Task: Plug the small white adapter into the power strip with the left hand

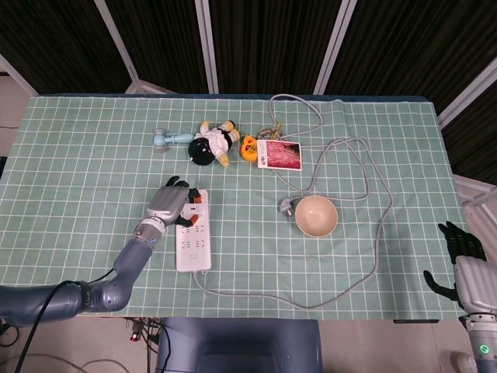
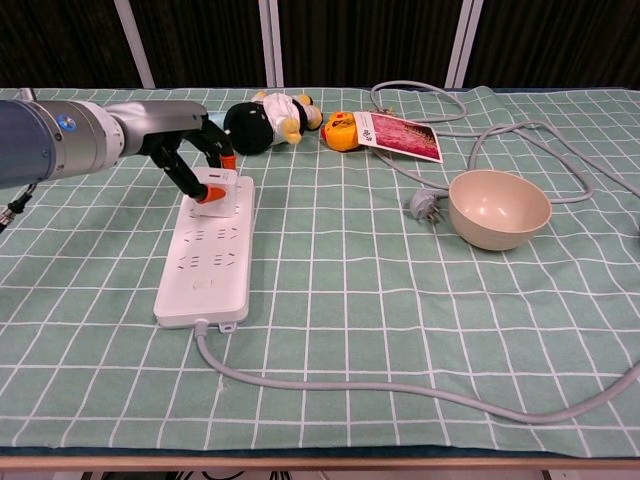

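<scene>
White adapter [image 2: 219, 186] sat on the far end of the power strip [image 2: 205, 257], and your left hand [image 2: 192, 150] pinched it between orange-tipped fingers [image 2: 204, 198]. Whether its prongs were fully seated could not be told. Your right hand [image 1: 461, 256] hung off the table's near right corner, holding nothing, fingers apart. A beige bowl [image 2: 499, 208] sat just beside a loose grey plug [image 2: 422, 206].

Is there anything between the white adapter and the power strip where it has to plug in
Nothing visible. The left hand holds the small white adapter right at the far end of the power strip, apparently already in a socket there. The plush toy lies beyond the strip, clear of it.
</scene>
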You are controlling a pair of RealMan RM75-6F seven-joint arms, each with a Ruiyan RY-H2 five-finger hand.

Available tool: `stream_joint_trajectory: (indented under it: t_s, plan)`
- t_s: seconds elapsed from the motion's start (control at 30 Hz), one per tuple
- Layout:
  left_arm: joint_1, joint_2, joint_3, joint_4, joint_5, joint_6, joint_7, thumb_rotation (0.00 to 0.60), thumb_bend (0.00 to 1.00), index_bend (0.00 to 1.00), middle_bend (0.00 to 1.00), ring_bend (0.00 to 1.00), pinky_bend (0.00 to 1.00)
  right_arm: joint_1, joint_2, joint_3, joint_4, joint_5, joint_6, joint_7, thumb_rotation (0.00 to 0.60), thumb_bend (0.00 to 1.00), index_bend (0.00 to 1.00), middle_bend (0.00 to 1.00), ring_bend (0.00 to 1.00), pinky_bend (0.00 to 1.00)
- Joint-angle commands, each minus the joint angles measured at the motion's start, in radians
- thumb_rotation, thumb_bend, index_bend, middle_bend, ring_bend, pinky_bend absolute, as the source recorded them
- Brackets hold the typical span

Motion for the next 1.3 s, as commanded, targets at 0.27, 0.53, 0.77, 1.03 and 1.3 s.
stream_joint_trajectory:
  t_s: [0.27, 0.53, 0.77, 1.03, 1.3]
  plan:
    - [0.031, -0.004, 0.009, 0.005, 0.041, 0.007, -0.036, 0.600, 0.58, 0.65, 0.65, 0.15, 0.05, -0.001, -0.001, 0.000, 0.002, -0.002, 0.002, 0.002, 0.600, 0.39, 0.00, 0.00, 0.00, 0.00]
    - [0.059, 0.013, 0.024, -0.008, 0.071, 0.017, -0.046, 0.600, 0.38, 0.55, 0.55, 0.15, 0.04, -0.001, -0.001, 0.000, 0.002, -0.005, 0.004, 0.002, 0.600, 0.39, 0.00, 0.00, 0.00, 0.00]
    - [0.063, 0.026, 0.026, -0.015, 0.057, 0.019, -0.030, 0.600, 0.24, 0.38, 0.34, 0.08, 0.00, -0.002, -0.001, 0.000, 0.001, -0.003, 0.006, 0.000, 0.600, 0.39, 0.00, 0.00, 0.00, 0.00]
    - [0.064, 0.036, 0.018, -0.027, 0.049, 0.028, -0.019, 0.600, 0.10, 0.24, 0.16, 0.01, 0.00, -0.003, -0.003, 0.001, 0.001, -0.003, 0.008, -0.001, 0.600, 0.39, 0.00, 0.00, 0.00, 0.00]
    - [0.071, 0.061, -0.025, -0.063, 0.072, 0.047, -0.055, 0.600, 0.07, 0.15, 0.13, 0.00, 0.00, -0.003, -0.002, 0.001, 0.001, -0.006, 0.009, 0.001, 0.600, 0.39, 0.00, 0.00, 0.00, 0.00]
